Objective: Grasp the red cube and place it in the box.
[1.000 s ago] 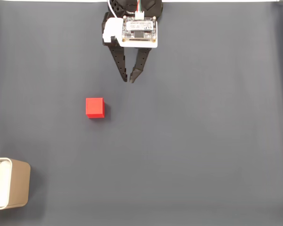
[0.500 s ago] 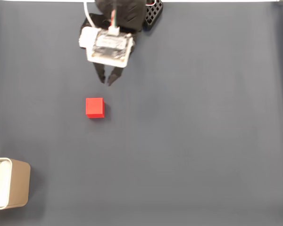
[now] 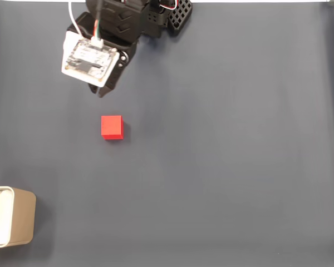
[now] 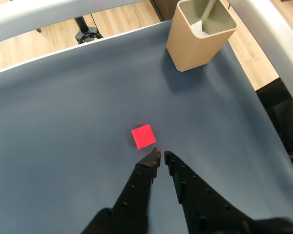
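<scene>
Overall, the desk [image 4: 63, 146] is covered by a smooth dark blue-grey cloth, with pale wooden flooring [image 4: 49, 39] beyond its far edge in the wrist view. The red cube [image 3: 112, 127] lies flat on the cloth, well apart from the box [image 3: 22, 219] at the lower left of the fixed view. The tool [image 4: 161, 155] hangs just short of the cube, its fingertips nearly together with a narrow gap between them.
</scene>
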### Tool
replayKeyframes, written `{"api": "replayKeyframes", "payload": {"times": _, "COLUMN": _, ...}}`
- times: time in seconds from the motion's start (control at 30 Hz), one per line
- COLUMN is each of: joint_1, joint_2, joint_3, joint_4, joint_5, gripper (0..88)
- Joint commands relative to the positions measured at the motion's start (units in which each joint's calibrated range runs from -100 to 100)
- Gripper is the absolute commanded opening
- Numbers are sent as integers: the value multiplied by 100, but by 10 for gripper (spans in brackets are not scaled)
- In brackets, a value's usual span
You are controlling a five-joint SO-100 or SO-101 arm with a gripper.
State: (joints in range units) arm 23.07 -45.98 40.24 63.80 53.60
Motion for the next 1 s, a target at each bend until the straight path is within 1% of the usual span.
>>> {"api": "replayKeyframes", "payload": {"times": 0.0, "joint_1": 179, "joint_2": 66, "joint_3": -328, "joint_4": 5, "joint_5": 190, "gripper": 4}}
{"api": "replayKeyframes", "payload": {"times": 0.17, "joint_1": 235, "joint_2": 196, "joint_3": -383, "joint_4": -28, "joint_5": 464, "gripper": 21}}
{"api": "replayKeyframes", "payload": {"times": 0.47, "joint_1": 299, "joint_2": 370, "joint_3": -319, "joint_4": -159, "joint_5": 899, "gripper": 100}}
{"api": "replayKeyframes", "payload": {"times": 0.67, "joint_1": 271, "joint_2": 413, "joint_3": -137, "joint_4": -479, "joint_5": 1158, "gripper": 143}}
{"api": "replayKeyframes", "payload": {"times": 0.97, "joint_1": 129, "joint_2": 699, "joint_3": -64, "joint_4": -856, "joint_5": 1260, "gripper": 184}}
